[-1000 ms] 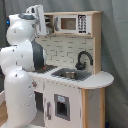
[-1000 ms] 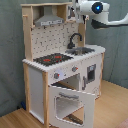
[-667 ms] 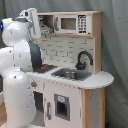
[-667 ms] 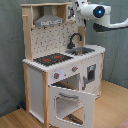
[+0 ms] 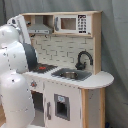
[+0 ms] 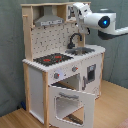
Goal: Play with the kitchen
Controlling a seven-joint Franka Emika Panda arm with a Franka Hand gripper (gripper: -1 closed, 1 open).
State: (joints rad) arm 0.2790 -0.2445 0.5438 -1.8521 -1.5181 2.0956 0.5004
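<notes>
Against a grey curtain the kitchen (image 6: 62,65) stands on wood floor, oven door (image 6: 71,104) hanging open; my gripper (image 6: 79,9), jaw state indiscernible, hovers by the upper cabinet and might knock it.

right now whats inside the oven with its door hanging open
In the second exterior view, the oven door hangs open, and the cavity behind it is light; it looks empty apart from a dark rack-like bar. The door's frame covers the lower part.
</notes>
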